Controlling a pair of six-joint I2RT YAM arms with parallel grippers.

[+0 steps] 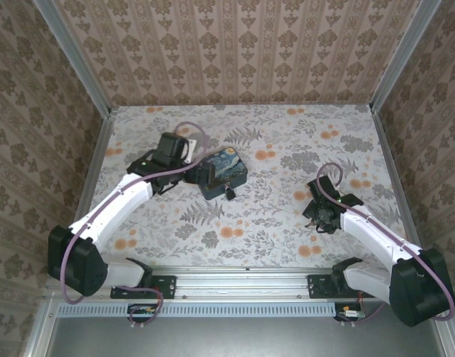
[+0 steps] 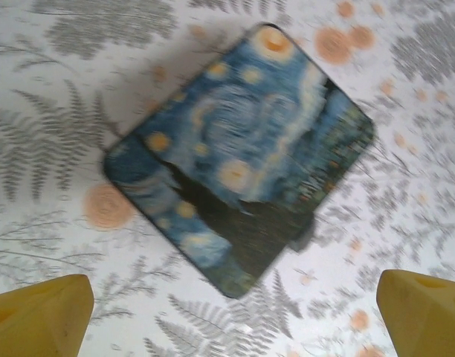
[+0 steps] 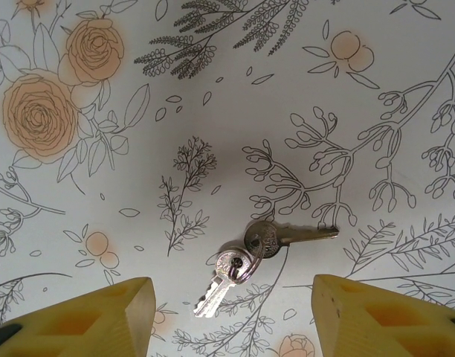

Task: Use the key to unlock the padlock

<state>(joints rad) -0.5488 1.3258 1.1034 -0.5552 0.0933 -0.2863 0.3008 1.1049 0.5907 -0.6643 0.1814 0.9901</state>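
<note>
Both grippers open, key not yet picked up

The right gripper (image 3: pixel 231 320) hangs partly open over the key (image 3: pixel 266 238), which lies on the floral table (image 3: pixel 376 104) ringed to a second key (image 3: pixel 221 274). The left gripper (image 2: pixel 235 316), fingers also apart, hovers over the dark-blue box (image 2: pixel 242 156). The padlock (image 1: pixel 230 192) sits at the box's near edge. Its shackle is too small to read, and everything remains to do.

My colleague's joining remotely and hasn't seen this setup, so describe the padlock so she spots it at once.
Find the dark-blue box with yellow swirls, left of centre on the floral table. The padlock sits at the box's near edge. It is tiny and plain black, unlike the printed box.
</note>
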